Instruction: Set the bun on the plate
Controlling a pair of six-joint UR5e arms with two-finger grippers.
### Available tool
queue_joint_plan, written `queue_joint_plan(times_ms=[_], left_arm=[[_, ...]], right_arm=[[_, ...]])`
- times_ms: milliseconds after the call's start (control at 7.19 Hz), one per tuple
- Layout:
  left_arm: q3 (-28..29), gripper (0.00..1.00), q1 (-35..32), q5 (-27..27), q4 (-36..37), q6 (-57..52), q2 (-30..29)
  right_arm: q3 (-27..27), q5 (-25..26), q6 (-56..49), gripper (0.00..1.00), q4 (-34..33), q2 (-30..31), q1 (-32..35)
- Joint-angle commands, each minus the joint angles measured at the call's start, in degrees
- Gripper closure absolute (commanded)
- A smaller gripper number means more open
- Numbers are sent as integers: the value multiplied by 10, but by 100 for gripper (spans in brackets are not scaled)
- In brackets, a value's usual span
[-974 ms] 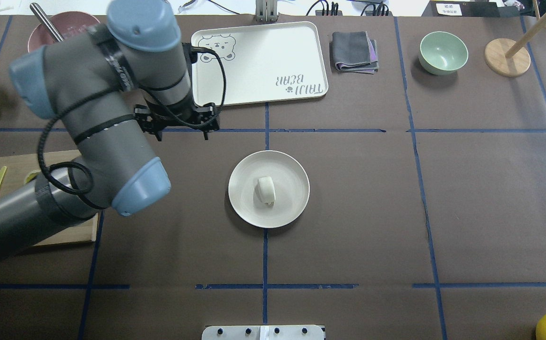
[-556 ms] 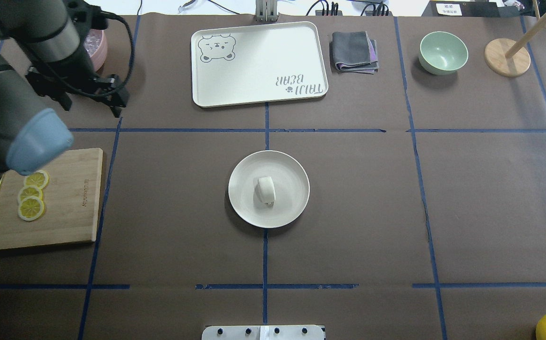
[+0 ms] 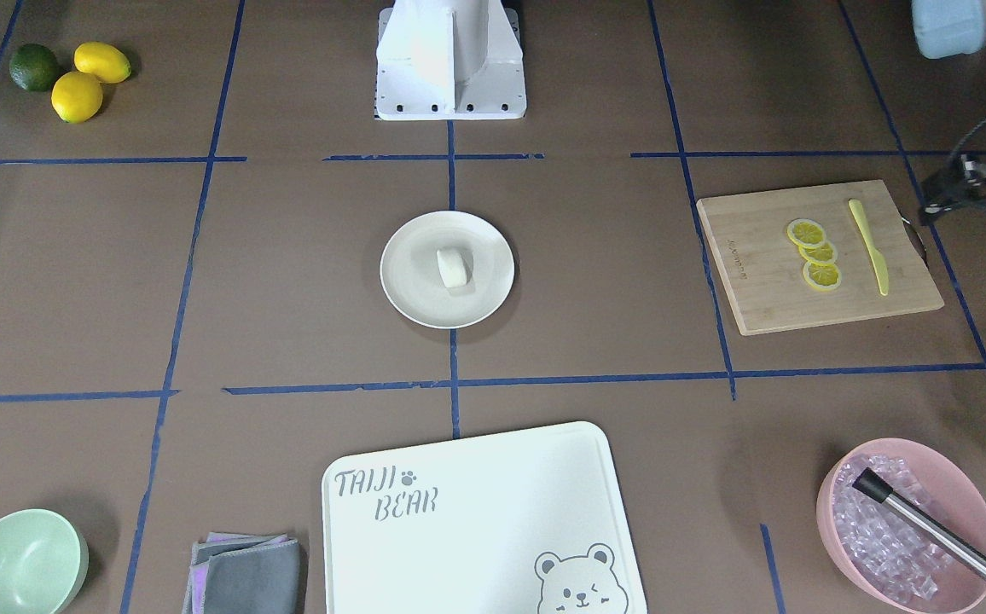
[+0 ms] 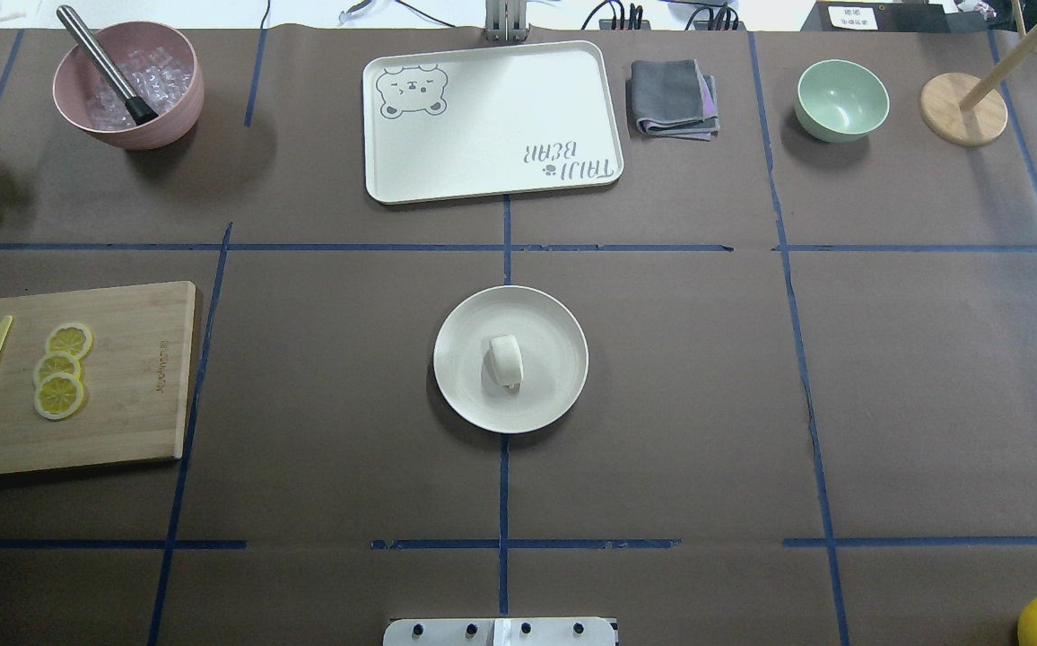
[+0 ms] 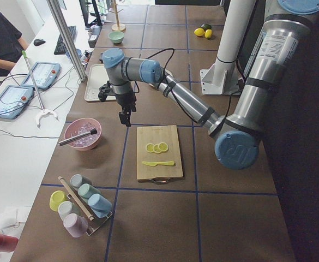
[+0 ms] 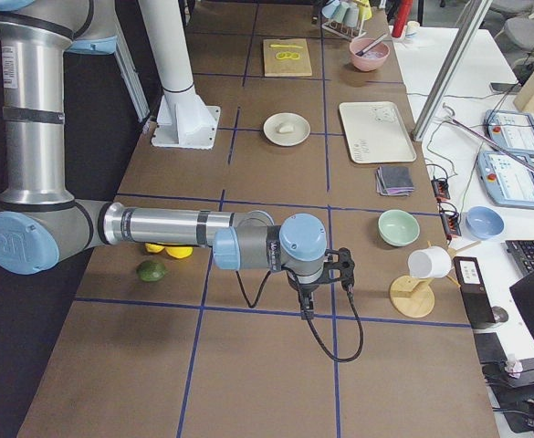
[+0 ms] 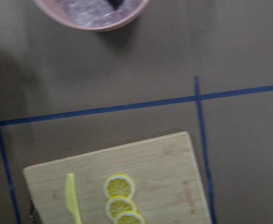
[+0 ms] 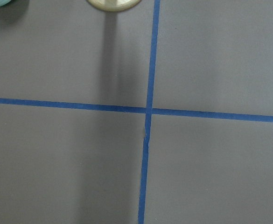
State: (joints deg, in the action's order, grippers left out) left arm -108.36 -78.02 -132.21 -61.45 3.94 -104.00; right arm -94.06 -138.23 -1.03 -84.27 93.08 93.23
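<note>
The small white bun (image 4: 505,361) lies near the middle of the round cream plate (image 4: 557,334), with nothing touching it. The front-facing view shows the same bun (image 3: 452,268) on the plate (image 3: 408,290). Neither gripper appears in the overhead view. My left gripper (image 5: 125,117) hangs over the table between the pink bowl and the wooden board, far from the plate; it is open. My right gripper (image 6: 304,308) points down at bare table near the wooden stand, also far from the plate; it is open too.
A bear-print board (image 4: 492,121), a folded cloth (image 4: 673,99), a mint bowl (image 4: 841,99) and a wooden stand (image 4: 962,108) line the far side. At the left are a pink bowl of ice (image 4: 128,85) and a cutting board (image 4: 133,404) with lemon slices.
My left arm has swung away to the left and gone out of the overhead view. The bun and plate have not moved.
</note>
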Motion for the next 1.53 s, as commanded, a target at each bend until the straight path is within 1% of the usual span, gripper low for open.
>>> queue_joint_plan(times_ms=[0,139,278,417,556,1391], left_arm=[[51,0,-78,-24,-91,-89,105],[100,0,-85,-37,-150,-89,124],[165,0,-104,-61,-224,-89,125],[196,0,-107,-65,-280,-84,126],[197,0,-118,-62,-285,-84,125],[206,0,-119,-57,-287,-89,137]], right_arm=[[-2,1,0,0,1,-1,0],[-2,1,-1,0,1,-1,0],[-2,2,-2,0,2,-1,0],[-2,2,-2,0,2,-2,0],[-3,2,-2,0,2,-2,0],[-3,11,-3,0,2,-4,0]])
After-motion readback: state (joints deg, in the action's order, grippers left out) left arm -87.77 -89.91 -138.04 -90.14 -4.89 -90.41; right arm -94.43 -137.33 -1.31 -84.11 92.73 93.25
